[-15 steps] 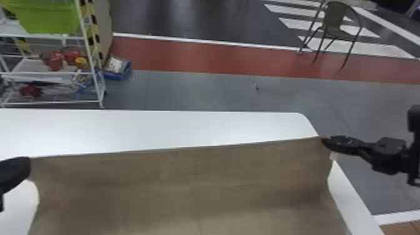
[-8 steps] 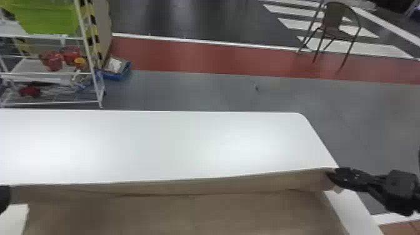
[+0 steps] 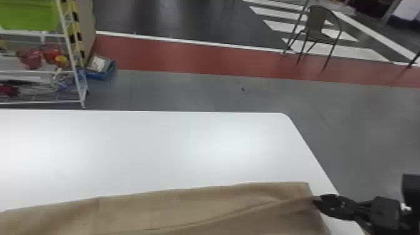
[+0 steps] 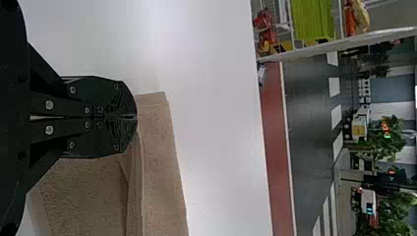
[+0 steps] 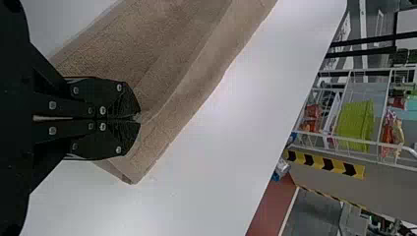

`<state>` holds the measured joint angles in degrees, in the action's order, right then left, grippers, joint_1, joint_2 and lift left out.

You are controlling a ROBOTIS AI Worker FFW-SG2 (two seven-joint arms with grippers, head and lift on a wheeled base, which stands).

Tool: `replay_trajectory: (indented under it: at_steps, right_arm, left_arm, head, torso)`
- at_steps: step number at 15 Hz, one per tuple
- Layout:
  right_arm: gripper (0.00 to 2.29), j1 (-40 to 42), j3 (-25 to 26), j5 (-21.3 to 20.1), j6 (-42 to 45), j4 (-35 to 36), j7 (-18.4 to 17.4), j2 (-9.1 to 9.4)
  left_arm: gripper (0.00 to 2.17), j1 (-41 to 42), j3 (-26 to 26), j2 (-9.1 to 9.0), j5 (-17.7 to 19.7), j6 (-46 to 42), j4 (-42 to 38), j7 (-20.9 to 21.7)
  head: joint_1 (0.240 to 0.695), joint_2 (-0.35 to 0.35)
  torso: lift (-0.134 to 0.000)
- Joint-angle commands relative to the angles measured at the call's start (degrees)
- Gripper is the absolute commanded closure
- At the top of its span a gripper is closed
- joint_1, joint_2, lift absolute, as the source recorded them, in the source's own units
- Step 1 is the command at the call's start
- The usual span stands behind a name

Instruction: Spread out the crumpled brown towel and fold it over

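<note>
Towel point(image 3: 150, 209) cut off at head view's bottom edge, left tool point(image 4: 136, 117) closed on it, right tool point(image 3: 315, 200) likewise, pinched cloth mostly hidden

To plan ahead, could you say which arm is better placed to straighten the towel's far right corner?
Probably the right: its fingers pinch the towel near that corner, while the left gripper holds the other end.

Right arm point(image 3: 410, 193) is seen at the lower right edge of the head view; right gripper point(image 3: 317, 202) is pointed leftward, fingers point(image 3: 336, 207) pressed together. In the left wrist view, left gripper point(image 4: 136, 117) is extended from the left edge at mid-height, likewise closed.
</note>
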<state>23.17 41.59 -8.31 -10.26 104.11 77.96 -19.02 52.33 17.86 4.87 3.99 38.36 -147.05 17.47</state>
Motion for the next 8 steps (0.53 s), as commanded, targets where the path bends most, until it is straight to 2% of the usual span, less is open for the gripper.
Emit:
replay_trajectory:
  at_steps: [1, 6, 7, 8]
  right_arm:
    - [1.43, 1.0, 1.4, 1.5, 0.6, 0.0, 0.1, -0.58]
    - [1.43, 0.9, 1.1, 0.2, 1.2, -2.2, -0.6, -2.16]
    - [1.23, 0.9, 1.2, 0.3, 1.7, -2.5, -0.6, -2.16]
    - [0.77, 1.0, 1.3, 0.8, 2.9, -2.8, -0.8, -2.07]
  left_arm:
    - [1.74, 2.4, 1.5, -0.12, 0.1, -2.7, 0.3, 0.0]
    - [1.74, 4.0, 2.0, -0.48, 0.2, -3.1, 1.8, 0.2]
    - [1.74, 4.3, 2.4, -0.48, 0.2, -3.2, 1.7, 0.2]
    - [1.66, 4.3, 2.4, -0.48, 0.2, -2.9, 1.7, 0.3]
  head:
    - [0.695, -0.278]
    - [0.695, -0.287]
    - [0.695, -0.296]
    - [0.695, -0.300]
  torso:
    - [-0.123]
    - [-0.123]
    - [-0.123]
    - [-0.123]
